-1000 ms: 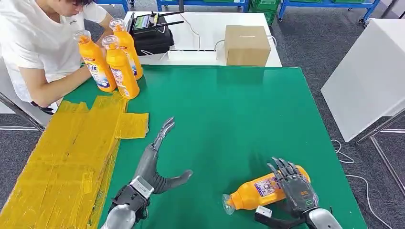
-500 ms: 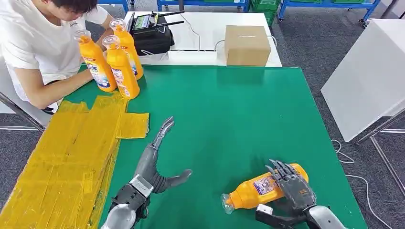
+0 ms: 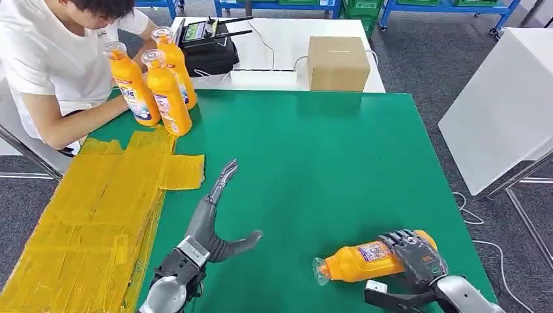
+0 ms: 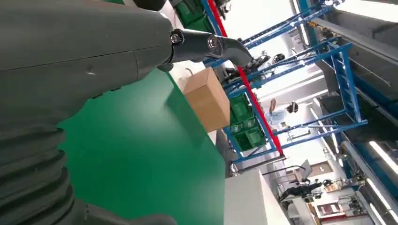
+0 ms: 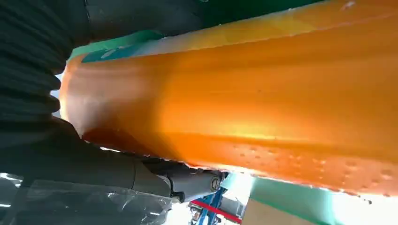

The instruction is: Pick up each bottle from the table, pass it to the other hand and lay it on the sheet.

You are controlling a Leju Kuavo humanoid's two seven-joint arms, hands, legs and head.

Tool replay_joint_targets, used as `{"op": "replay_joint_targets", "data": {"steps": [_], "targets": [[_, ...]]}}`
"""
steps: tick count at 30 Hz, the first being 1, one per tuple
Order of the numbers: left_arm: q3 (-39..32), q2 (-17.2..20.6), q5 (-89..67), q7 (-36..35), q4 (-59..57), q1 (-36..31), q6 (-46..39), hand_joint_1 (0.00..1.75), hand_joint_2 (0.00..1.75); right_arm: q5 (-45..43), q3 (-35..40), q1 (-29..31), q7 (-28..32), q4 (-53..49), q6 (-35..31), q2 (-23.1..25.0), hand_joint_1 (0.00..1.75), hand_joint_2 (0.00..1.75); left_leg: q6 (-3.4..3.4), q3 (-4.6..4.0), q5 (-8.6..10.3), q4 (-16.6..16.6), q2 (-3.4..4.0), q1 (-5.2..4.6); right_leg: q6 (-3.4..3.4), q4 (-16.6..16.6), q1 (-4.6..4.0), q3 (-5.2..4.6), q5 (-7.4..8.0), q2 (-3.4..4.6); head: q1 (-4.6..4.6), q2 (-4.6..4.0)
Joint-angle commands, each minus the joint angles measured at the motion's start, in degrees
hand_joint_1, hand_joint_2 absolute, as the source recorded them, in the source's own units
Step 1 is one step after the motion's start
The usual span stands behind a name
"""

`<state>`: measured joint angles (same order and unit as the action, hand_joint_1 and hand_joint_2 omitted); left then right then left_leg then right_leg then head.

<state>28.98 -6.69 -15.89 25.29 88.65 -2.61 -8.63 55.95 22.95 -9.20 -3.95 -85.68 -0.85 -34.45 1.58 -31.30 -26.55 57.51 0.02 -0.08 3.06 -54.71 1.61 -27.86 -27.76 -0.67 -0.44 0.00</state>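
The right robot hand point(image 3: 414, 255) is wrapping its fingers over a bottle point(image 3: 365, 260) lying on the green tabletop point(image 3: 313, 150); the left robot hand point(image 3: 212, 218) is waiting open and empty. Nothing is lying on the yellow sheet point(image 3: 98, 215) yet, and three bottles point(image 3: 153, 81) are standing beyond it, so the job is barely beginning.

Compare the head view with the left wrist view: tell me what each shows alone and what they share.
Head view alone: the right hand gripping the lying bottle, three upright bottles beside a person, and the yellow sheet. Left wrist view alone: the ceiling lights and the far side of the hall behind the table. Both: the left hand, holding nothing with fingers apart, the green table and the cardboard box.
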Motion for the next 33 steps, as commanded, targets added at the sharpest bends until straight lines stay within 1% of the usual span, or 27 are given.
{"op": "replay_joint_targets", "data": {"steps": [1,2,12,13,22,24,25,26,27,28,29,30,31,32,33], "targets": [[0.02,0.64,0.67,0.03,-1.76,-1.69,-0.26,0.00,1.75,1.74,4.33,-0.29,-3.48,4.25,0.59,-0.48,1.75,1.75,-0.05,0.05,0.02,-0.04,-0.10,0.05,-0.09,0.09,-0.06,0.09,0.01,-0.07,0.00,0.00],[0.04,0.62,0.67,0.03,-1.73,-1.67,-0.27,0.00,1.75,1.75,4.35,-0.20,-3.49,4.31,0.57,-0.30,1.75,1.75,-0.08,0.03,0.05,-0.07,-0.13,0.10,-0.17,0.17,-0.11,0.11,0.05,-0.09,0.02,0.00],[0.04,0.62,0.67,0.03,-1.73,-1.67,-0.27,0.00,1.75,1.75,4.35,-0.20,-3.49,4.31,0.57,-0.30,1.75,1.75,-0.04,0.07,0.02,-0.03,-0.10,0.06,-0.09,0.09,-0.06,0.12,0.01,-0.07,0.00,0.00],[0.04,0.62,0.67,0.03,-1.73,-1.67,-0.27,0.00,1.75,1.75,4.35,-0.20,-3.49,4.31,0.57,-0.30,1.75,1.75,-0.08,0.06,0.04,-0.07,-0.14,0.11,-0.17,0.17,-0.12,0.14,0.04,-0.09,0.00,0.00],[0.04,0.62,0.67,0.03,-1.73,-1.67,-0.27,0.00,1.75,1.75,4.35,-0.20,-3.49,4.31,0.57,-0.30,1.75,1.75,-0.07,0.07,0.05,-0.08,-0.15,0.10,-0.16,0.17,-0.11,0.14,0.05,-0.10,0.00,0.00],[-0.09,0.57,0.68,-0.03,-1.50,-1.42,-0.30,0.00,1.75,3.34,3.45,0.11,-3.30,4.53,-2.14,1.43,1.75,1.75,-0.08,0.05,0.05,-0.08,-0.14,0.12,-0.18,0.18,-0.13,0.14,0.05,-0.09,0.02,0.00],[-0.07,0.62,0.69,-0.07,-1.29,-1.33,-0.25,0.00,1.75,3.49,3.40,0.33,-3.32,4.56,-2.16,1.76,1.75,1.75,-0.07,0.08,0.04,-0.08,-0.12,0.12,-0.16,0.18,-0.12,0.16,0.05,-0.08,0.00,0.00],[-0.22,0.56,0.68,-0.07,-1.01,-1.12,-0.31,0.00,1.75,4.81,2.70,0.58,-3.08,4.40,-4.67,2.99,1.75,1.75,-0.07,0.08,0.04,-0.08,-0.08,0.10,-0.15,0.15,-0.11,0.14,0.05,-0.04,0.02,0.00],[-0.85,0.47,0.14,-0.45,0.45,-0.09,-0.41,0.00,1.75,5.31,-3.91,1.32,0.84,3.81,-14.67,11.85,1.75,1.75,-0.10,0.08,0.06,-0.12,-0.10,0.14,-0.21,0.23,-0.16,0.16,0.08,-0.05,0.02,0.00],[-0.90,0.54,0.01,-0.54,0.84,0.13,-0.35,0.00,1.75,5.15,-4.95,1.68,1.13,3.20,-15.47,13.60,1.75,1.75,-0.11,0.09,0.06,-0.14,0.05,0.16,-0.20,0.22,-0.17,0.11,0.11,0.09,0.02,0.00],[-1.14,0.72,-0.35,-0.80,1.98,0.93,-0.29,0.00,1.75,4.17,-7.90,3.58,2.86,1.89,-15.68,19.83,1.75,1.75,-0.12,0.06,0.04,-0.13,0.15,0.17,-0.20,0.20,-0.18,0.08,0.12,0.19,0.00,0.00],[-0.95,0.96,0.30,-1.11,2.38,1.53,0.71,0.00,1.75,-8.42,-14.47,3.53,8.68,-0.16,-20.61,27.46,1.75,1.75,-0.09,-0.03,0.03,-0.08,0.21,0.15,-0.15,0.11,-0.16,0.55,0.11,0.23,0.04,0.00],[-0.73,0.95,0.32,-1.14,2.48,1.99,0.65,0.00,1.75,-8.76,-15.43,4.06,8.92,-0.45,-20.75,28.93,1.75,1.75,-0.22,0.03,0.05,-0.23,0.41,0.25,-0.36,0.25,-0.27,0.54,0.20,0.47,0.04,0.00],[0.20,1.25,1.27,-0.67,2.08,1.73,1.45,0.00,1.75,-14.22,-18.48,4.04,11.65,-1.73,-21.28,31.64,1.75,1.75,-0.18,0.03,0.03,-0.16,0.49,0.17,-0.25,0.06,-0.21,0.50,0.16,0.54,0.00,0.00],[0.48,1.13,1.21,-0.69,1.78,1.58,1.45,0.00,1.75,-14.42,-18.86,4.10,11.84,-1.86,-21.16,31.70,1.75,1.75,-0.21,0.04,0.02,-0.20,0.53,0.15,-0.30,0.05,-0.20,0.50,0.15,0.60,-0.02,0.00]]}}
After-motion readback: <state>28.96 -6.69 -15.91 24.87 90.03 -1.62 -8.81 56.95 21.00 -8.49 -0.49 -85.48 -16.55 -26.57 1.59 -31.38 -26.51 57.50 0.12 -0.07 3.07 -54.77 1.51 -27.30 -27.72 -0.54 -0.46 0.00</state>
